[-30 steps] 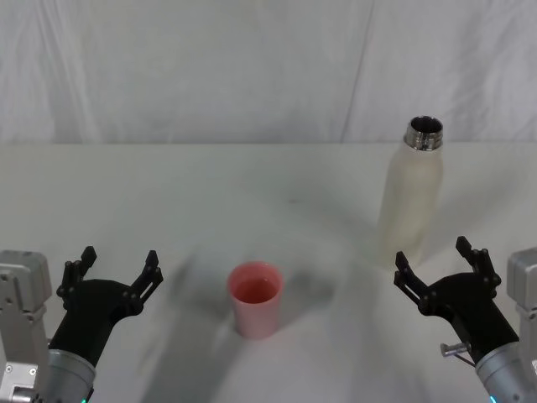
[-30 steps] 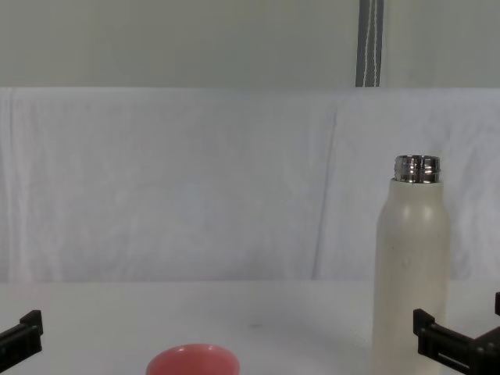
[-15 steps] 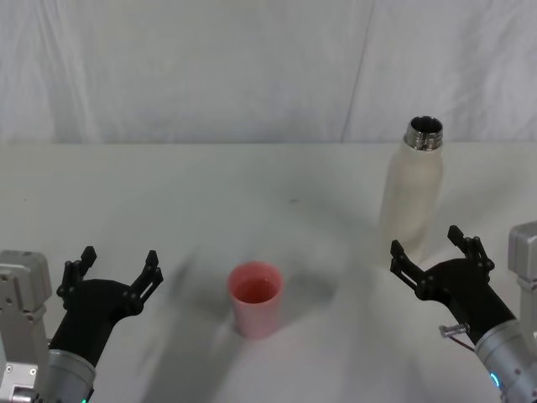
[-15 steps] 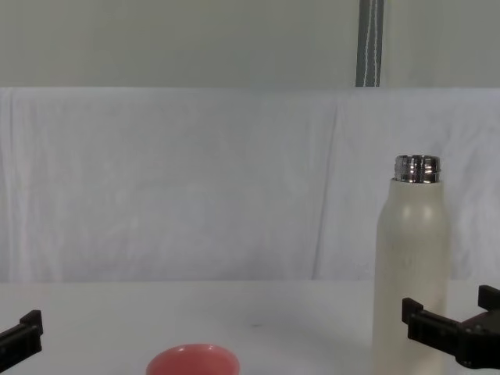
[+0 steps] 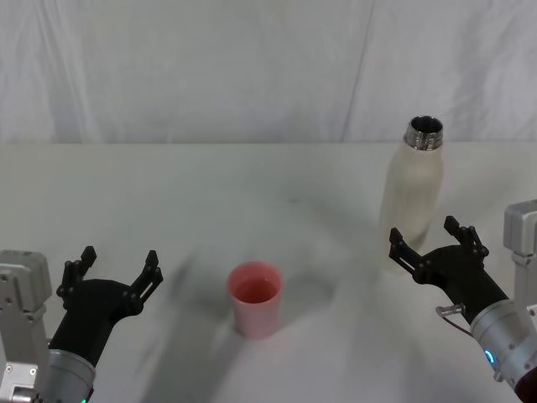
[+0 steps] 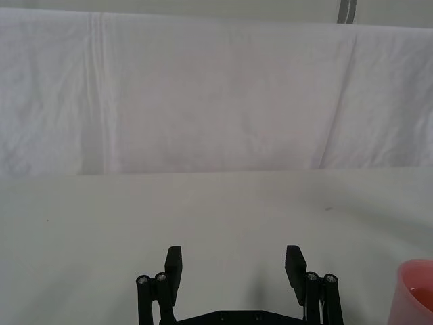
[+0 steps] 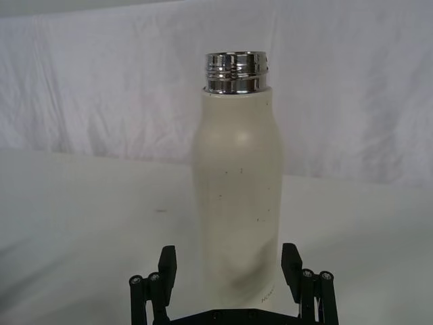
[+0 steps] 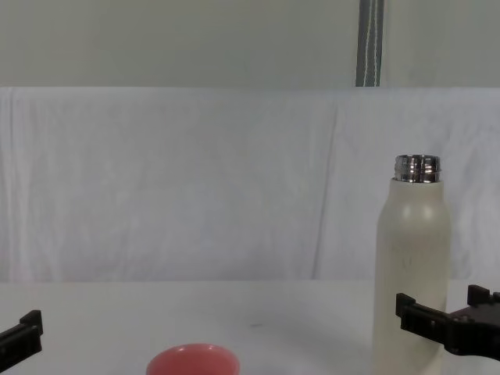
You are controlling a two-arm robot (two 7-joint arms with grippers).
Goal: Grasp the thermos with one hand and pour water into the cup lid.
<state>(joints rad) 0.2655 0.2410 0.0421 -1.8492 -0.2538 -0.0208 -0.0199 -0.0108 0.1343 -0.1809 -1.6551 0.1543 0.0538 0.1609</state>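
Flanking thermos [image 5: 411, 197]: right gripper [image 5: 428, 242]

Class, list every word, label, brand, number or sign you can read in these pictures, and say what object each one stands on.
Small grey print near the base of the thermos, seen in the right wrist view: it seems to begin "HO", but the rest is too small to read, and the thermos's curved edge cuts it off.
The cup lid: no text.
The left gripper: no text.

One thermos [image 5: 412, 198], one cup lid [image 5: 255, 298], and two claws: left [image 5: 115, 269], right [image 5: 428, 241].
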